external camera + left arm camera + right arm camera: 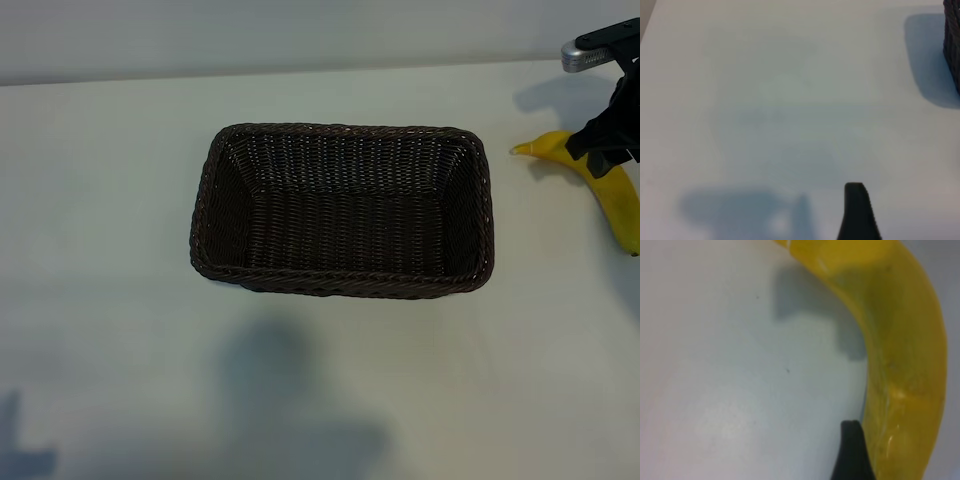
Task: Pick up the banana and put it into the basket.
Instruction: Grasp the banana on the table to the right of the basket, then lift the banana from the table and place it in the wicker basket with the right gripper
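**Banana on the table beside the basket, right gripper over it**

Banana (612, 196), bright yellow, smooth and curved, lies flat on the white tabletop (120, 200) to the right of the basket, apart from it, its tapered stem end pointing toward the basket. The right gripper (610, 140), black with a silver wrist piece, stands directly over the banana's middle and points steeply down. Its jaws stand well apart; in the right wrist view one dark fingertip (852, 450) sits just beside the banana's inner curve (900, 365), and whether it touches the fruit cannot be told. Nothing is clamped.

The rectangular dark brown woven wicker basket (340, 282) with rounded corners and sloping sides sits mid-table and holds nothing.

The left gripper's dark fingertip (856, 212) hangs over bare table, jaws apart, with the basket's edge (952, 45) off at the side.

No writing or labels can be read.
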Controlling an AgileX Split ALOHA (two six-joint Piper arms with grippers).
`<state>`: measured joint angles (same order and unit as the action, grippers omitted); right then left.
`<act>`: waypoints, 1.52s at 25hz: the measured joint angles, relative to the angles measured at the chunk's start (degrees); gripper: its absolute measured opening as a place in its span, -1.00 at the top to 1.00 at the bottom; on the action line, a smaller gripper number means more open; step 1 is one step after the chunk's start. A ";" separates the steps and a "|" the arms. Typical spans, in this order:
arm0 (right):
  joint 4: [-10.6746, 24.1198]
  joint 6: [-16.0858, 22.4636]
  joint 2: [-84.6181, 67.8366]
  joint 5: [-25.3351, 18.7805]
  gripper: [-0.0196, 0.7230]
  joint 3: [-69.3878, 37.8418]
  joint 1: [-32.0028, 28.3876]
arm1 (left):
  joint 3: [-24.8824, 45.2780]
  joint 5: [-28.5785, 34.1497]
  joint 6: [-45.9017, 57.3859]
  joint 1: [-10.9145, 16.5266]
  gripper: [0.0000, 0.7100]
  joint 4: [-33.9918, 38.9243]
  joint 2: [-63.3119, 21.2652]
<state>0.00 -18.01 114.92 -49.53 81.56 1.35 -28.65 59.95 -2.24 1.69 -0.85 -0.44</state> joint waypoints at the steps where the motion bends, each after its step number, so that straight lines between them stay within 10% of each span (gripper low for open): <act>1: 0.00 0.21 0.28 0.16 -0.47 0.00 0.00 | 0.00 0.00 0.00 0.00 -0.45 0.00 0.00; 26: 1.68 3.22 8.08 6.72 -0.46 0.03 0.00 | 0.00 0.00 0.00 0.00 -0.45 0.00 0.00; 31: 1.96 3.71 8.08 6.60 -0.18 0.03 0.00 | 0.00 0.00 0.00 0.00 -0.45 0.00 0.00; 38: 6.83 7.52 5.63 4.13 -0.18 0.03 -0.04 | 0.00 0.00 0.00 0.00 -0.45 0.00 0.00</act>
<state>6.83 -10.49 120.56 -45.40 81.58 1.32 -28.65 59.95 -2.24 1.69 -0.85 -0.44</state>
